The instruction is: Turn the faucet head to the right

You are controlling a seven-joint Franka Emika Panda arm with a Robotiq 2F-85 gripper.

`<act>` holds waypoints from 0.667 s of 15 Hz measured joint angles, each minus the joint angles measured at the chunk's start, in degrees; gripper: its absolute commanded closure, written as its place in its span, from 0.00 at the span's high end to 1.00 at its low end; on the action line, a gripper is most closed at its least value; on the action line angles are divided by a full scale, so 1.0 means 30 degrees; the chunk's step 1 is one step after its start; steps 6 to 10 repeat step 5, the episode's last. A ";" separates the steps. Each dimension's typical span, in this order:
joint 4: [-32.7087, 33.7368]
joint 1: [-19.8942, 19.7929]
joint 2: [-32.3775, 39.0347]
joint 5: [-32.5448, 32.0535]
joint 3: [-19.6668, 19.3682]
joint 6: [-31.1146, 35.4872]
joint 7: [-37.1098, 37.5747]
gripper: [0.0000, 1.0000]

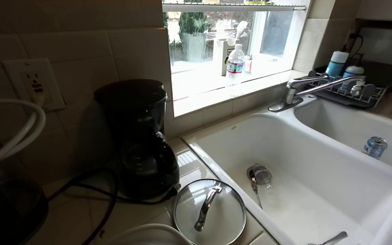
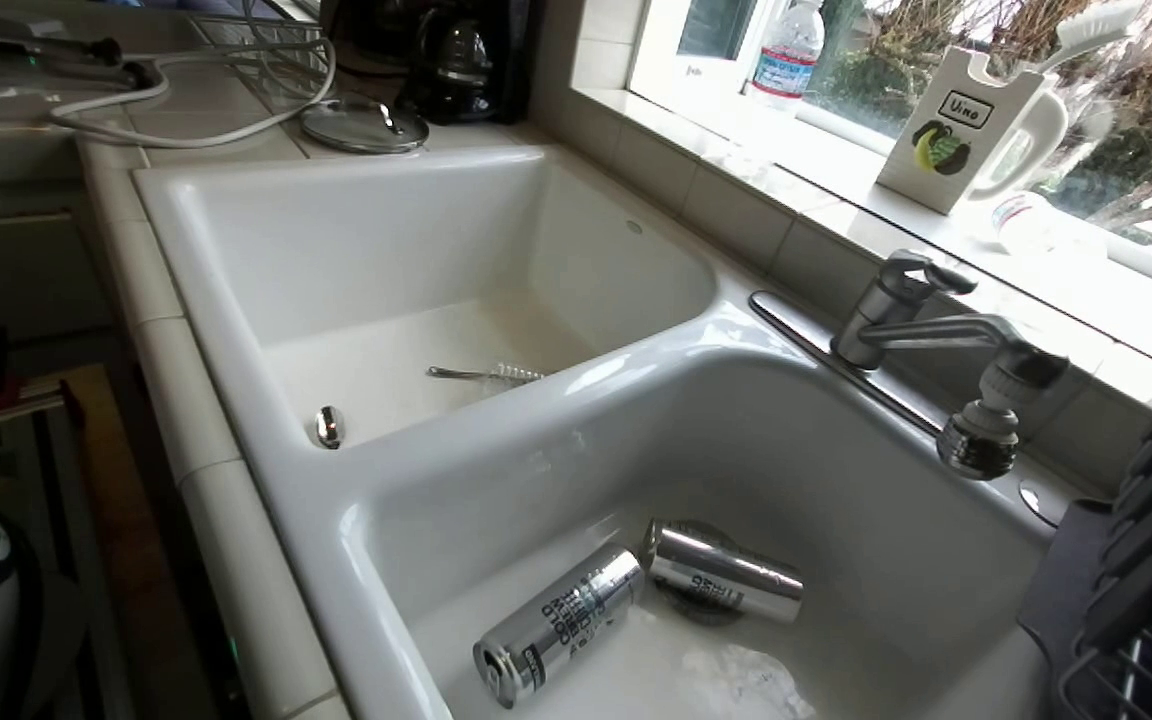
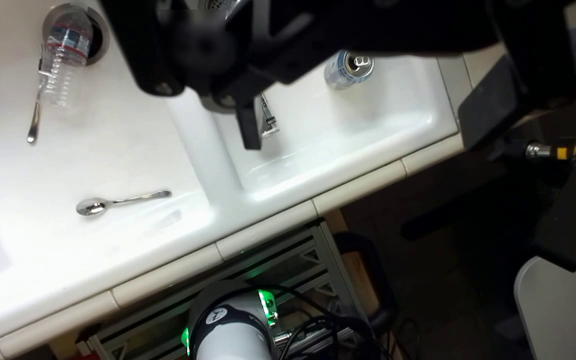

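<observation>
The chrome faucet head (image 1: 330,85) stands on the back ledge of the sink in an exterior view. Its long spout points over the basin that holds cans, toward the dish rack. It also shows in an exterior view (image 2: 941,330), with the lever handle above the base and a round nozzle hanging at the spout's end. In the wrist view I cannot make out the faucet. My gripper (image 3: 370,117) shows only in the wrist view. Its fingers are wide apart with nothing between them, high above the sink's front edge. It is apart from the faucet.
The white double sink (image 2: 286,490) has a raised divider. Silver cans (image 2: 561,620) and a blue can (image 1: 374,147) lie or stand in one basin. A spoon (image 3: 93,206) and plastic bottle (image 3: 69,42) lie in the other. A dish rack (image 2: 1136,590) borders the faucet side. A bottle (image 1: 235,63) stands on the windowsill.
</observation>
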 measured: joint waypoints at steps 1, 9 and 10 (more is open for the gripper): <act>-0.0013 0.0000 0.0000 0.0000 0.0000 0.0000 0.0004 1.00; -0.0074 0.0000 0.0000 0.0000 0.0000 0.0000 0.0013 1.00; -0.0074 0.0000 0.0000 0.0000 0.0000 0.0000 0.0013 1.00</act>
